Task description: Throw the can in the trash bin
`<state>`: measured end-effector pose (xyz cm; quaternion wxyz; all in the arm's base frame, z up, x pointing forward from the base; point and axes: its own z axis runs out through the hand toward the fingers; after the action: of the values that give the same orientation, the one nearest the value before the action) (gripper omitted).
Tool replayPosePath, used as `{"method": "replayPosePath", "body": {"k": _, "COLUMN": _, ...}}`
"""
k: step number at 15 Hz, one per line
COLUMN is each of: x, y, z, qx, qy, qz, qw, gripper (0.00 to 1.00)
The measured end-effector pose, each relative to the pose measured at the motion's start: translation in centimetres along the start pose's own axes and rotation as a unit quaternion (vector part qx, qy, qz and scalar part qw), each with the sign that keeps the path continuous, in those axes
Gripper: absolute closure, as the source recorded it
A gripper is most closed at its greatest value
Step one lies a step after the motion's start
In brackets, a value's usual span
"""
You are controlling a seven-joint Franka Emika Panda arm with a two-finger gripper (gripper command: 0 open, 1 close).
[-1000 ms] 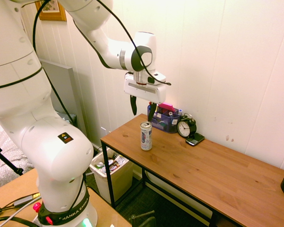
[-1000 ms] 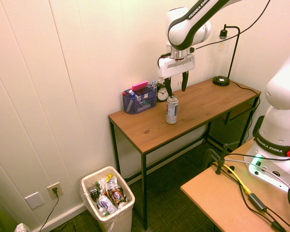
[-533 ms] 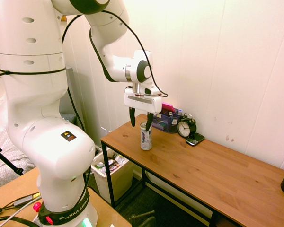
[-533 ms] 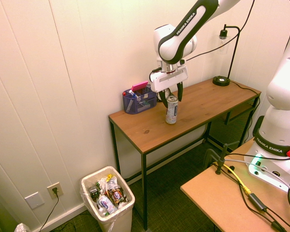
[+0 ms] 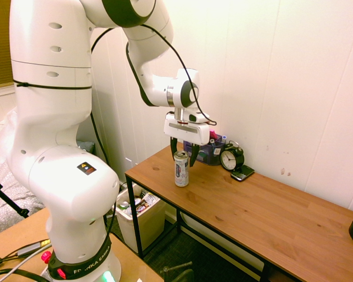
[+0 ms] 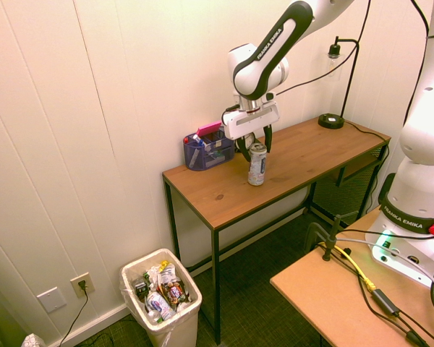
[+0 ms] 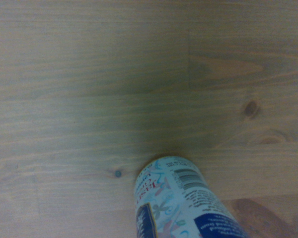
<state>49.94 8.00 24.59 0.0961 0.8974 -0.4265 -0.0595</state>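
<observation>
The claw (image 5: 183,153) is seen lowered over the can (image 5: 181,169), its two dark fingers spread wide apart, one on each side of the can's metal top. No contact between fingers and can is made out; from these angles it appears that nothing is gripped, though the gap on each side is hard to judge.

The can (image 6: 257,164) stands upright on the wooden desk (image 5: 265,217), directly below the claw, near the desk's end. In the wrist view the can (image 7: 181,203) is shown from above at a slant, its printed side and a barcode visible against the wood grain, slightly out of focus.

Just behind the claw, against the wall, a blue-purple organizer box (image 6: 208,149) is set on the desk, and beside that a small black alarm clock (image 5: 231,158).

The trash bin (image 6: 161,300) is found on the floor well below the claw and off past the desk's end, by the wall. It is off-white and mixed litter is seen in it. In the first exterior view the trash bin (image 5: 142,222) is partly hidden behind the desk's black frame.
</observation>
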Motion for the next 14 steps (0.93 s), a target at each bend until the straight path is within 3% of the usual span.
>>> {"method": "replayPosePath", "body": {"k": 10, "x": -0.6, "y": 0.0, "z": 0.2, "qx": -0.028, "qy": -0.012, "qz": -0.003, "qw": 1.0, "gripper": 1.0}}
{"method": "replayPosePath", "body": {"k": 14, "x": -0.3, "y": -0.3, "z": -3.9, "qx": 0.006, "qy": -0.027, "qz": -0.01, "qw": 1.0, "gripper": 1.0}}
